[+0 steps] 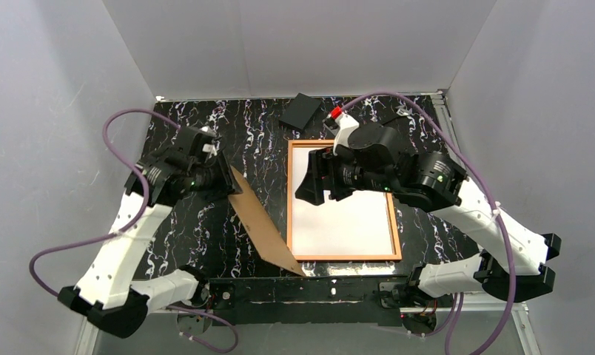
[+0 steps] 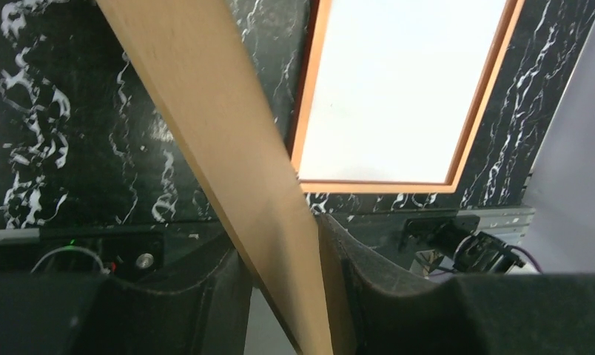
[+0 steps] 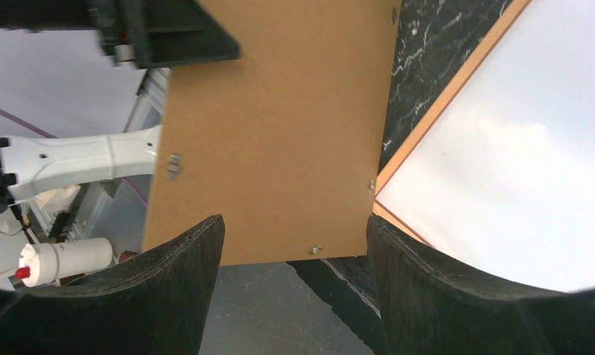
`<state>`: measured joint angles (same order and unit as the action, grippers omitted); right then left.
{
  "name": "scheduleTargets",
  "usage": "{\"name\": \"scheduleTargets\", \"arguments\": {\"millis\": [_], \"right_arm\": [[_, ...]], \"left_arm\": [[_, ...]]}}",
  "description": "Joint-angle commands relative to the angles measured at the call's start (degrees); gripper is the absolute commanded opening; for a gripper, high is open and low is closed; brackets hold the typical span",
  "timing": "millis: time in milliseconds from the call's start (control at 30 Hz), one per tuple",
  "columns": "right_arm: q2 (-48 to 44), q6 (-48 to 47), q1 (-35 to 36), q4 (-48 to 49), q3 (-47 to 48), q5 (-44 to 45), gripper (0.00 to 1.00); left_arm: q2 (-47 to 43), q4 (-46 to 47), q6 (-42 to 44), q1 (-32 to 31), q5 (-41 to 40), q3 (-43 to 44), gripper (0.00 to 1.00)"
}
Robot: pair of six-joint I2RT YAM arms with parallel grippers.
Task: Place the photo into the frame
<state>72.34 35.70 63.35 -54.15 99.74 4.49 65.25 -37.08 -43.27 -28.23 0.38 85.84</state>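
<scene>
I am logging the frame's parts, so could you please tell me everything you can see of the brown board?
The brown board is a thin, flat, plain rectangle that looks like fibreboard, with a few small metal tabs near its edges. The left gripper is shut on one end and holds it tilted on edge, left of the frame. Its low corner comes close to the frame's near left corner; contact is unclear.
</scene>
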Motion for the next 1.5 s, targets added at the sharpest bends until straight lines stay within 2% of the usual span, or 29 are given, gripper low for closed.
{"name": "scheduleTargets", "arguments": {"millis": [0, 100, 167, 233, 433, 567, 800, 967, 1167, 1333, 1467], "right_arm": [[0.0, 1.1, -0.5, 3.0, -2.2, -1.2, 0.79], [0.7, 1.2, -0.7, 3.4, -2.6, -1.9, 0.79], [1.2, 1.2, -0.8, 3.4, -2.5, -2.3, 0.79], [1.7, 1.1, -0.8, 3.5, -2.5, -2.7, 0.79], [2.6, 0.9, -1.5, 3.6, -2.6, -3.7, 0.78], [2.1, 0.7, -2.4, 3.5, -3.4, -4.1, 0.79], [-4.5, 0.8, -9.5, 8.0, -12.2, -12.4, 0.80], [-11.6, -0.2, -16.2, 10.3, -20.0, -14.8, 0.92], [-17.3, -2.6, -24.8, 9.0, -26.7, -18.0, 0.98], [-19.1, -2.5, -30.0, 9.1, -30.5, -25.9, 0.98], [-20.5, -1.5, -34.1, 10.7, -33.3, -32.0, 0.98]], "left_arm": [[-6.5, -8.0, -0.7, -0.2, -1.5, -3.9, 0.33], [-9.7, -10.6, -1.5, -0.2, -2.5, -5.0, 0.20], [-10.9, -12.7, -1.2, -0.2, -3.2, -4.9, 0.06], [-11.4, -14.7, -0.7, -0.2, -3.8, -4.6, 0.00], [-11.3, -15.9, 0.7, -0.2, -5.3, -3.8, 0.00], [-10.3, -14.5, 3.3, -0.2, -5.4, -0.2, 0.00], [-8.1, -7.2, 9.2, -0.2, -0.8, 8.9, 0.00], [-5.8, -0.6, 10.2, -0.2, 5.3, 12.7, 0.00], [-4.9, 14.8, 6.1, -0.2, 13.1, 7.4, 0.00], [-3.4, 29.9, 0.0, -0.2, 15.7, -0.5, 0.00], [0.5, 36.6, -4.4, -0.2, 17.4, -4.2, 0.00]]}}
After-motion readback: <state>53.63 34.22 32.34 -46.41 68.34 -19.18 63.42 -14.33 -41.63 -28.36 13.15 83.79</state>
